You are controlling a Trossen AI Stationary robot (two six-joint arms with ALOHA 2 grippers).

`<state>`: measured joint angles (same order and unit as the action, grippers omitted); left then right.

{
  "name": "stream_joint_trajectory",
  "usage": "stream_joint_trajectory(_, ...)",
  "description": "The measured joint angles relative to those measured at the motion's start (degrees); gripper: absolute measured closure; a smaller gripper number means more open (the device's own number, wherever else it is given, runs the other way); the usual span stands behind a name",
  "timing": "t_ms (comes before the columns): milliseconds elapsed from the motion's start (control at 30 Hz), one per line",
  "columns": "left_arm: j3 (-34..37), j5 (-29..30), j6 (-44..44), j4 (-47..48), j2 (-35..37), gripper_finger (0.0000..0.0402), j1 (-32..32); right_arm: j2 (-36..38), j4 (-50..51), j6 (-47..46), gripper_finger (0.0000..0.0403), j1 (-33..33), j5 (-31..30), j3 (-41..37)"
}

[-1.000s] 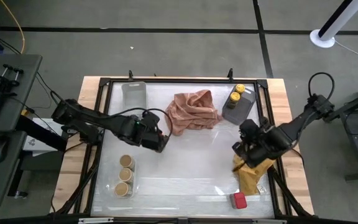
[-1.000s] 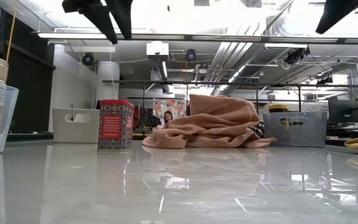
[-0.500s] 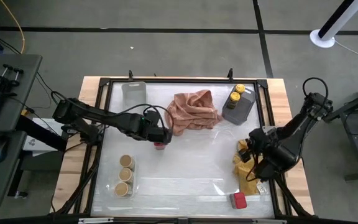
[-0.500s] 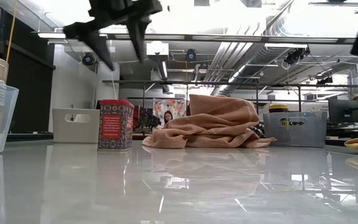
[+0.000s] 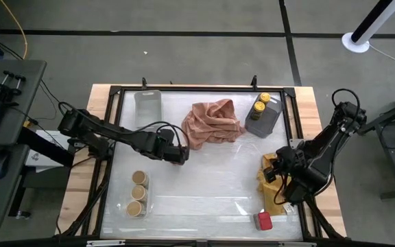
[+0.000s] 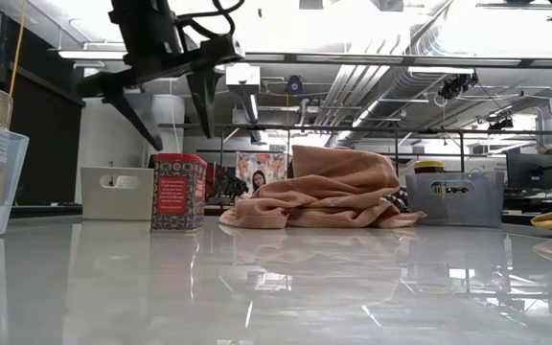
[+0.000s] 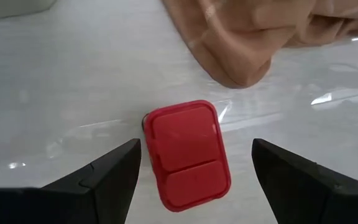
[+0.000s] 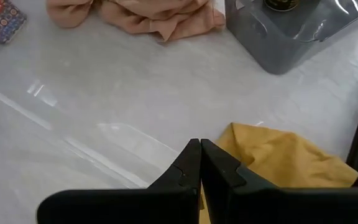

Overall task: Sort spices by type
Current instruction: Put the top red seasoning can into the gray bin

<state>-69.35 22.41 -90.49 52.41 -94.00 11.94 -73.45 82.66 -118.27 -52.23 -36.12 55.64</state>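
Observation:
A red boxy spice container (image 7: 185, 155) stands upright on the table beside the pink cloth (image 5: 212, 122); it also shows in the low view (image 6: 178, 192). My left gripper (image 7: 196, 146) hangs open above it (image 6: 175, 120), one finger to each side and clear of it, and hides it from the high view (image 5: 175, 156). My right gripper (image 8: 199, 149) is shut and raised over the yellow cloth (image 5: 273, 185). Three tan-lidded jars (image 5: 138, 192) sit in a clear tray. Two yellow-lidded jars (image 5: 260, 104) stand in the grey tray. A second red container (image 5: 264, 220) sits near the near right corner.
An empty clear tray (image 5: 148, 103) lies at the far left. The grey tray (image 8: 291, 37) is at the far right. The pink cloth's edge (image 7: 241, 68) lies just beyond the red container. The table's dark frame (image 5: 108, 158) runs around the white surface.
My left gripper has come down toward the red container, turning as it went, and now hangs open over it. My right gripper has drawn back toward the table's right and near edge, above the yellow cloth. The containers have stayed where they were.

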Motion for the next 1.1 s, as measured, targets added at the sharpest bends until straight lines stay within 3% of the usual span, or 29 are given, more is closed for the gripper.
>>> stream_joint_trajectory(633,0.2,-3.0,-0.8,-3.2,-5.3,0.0108,-0.5,0.0,0.7,0.2,0.0402,0.1,-0.5,0.0)
stream_joint_trajectory(1100,0.2,-4.3,6.0,-3.0,-5.8,0.0111,-1.9,0.0,-0.2,0.1,0.0402,0.1,-0.2,0.0)
